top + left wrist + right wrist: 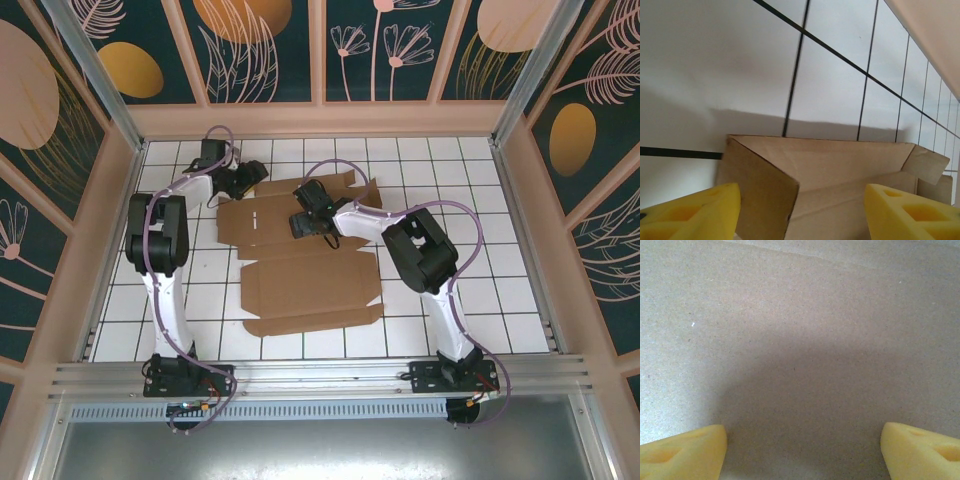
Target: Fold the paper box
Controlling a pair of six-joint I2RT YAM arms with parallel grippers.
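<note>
The paper box (300, 270) lies mostly flat, with one raised flap standing between the jaws of the left gripper (801, 210), which gape wide and hold nothing. The right gripper (802, 445), jaws equally spread and empty, is close over a flat panel that spans the gap between its yellow fingertips (685, 452) (touching or not, I cannot tell). To fold cleanly, I judge the left should close on the flap near its crease while the right pins the panel beside the fold; count: one box, two grippers, two fingers each.
</note>
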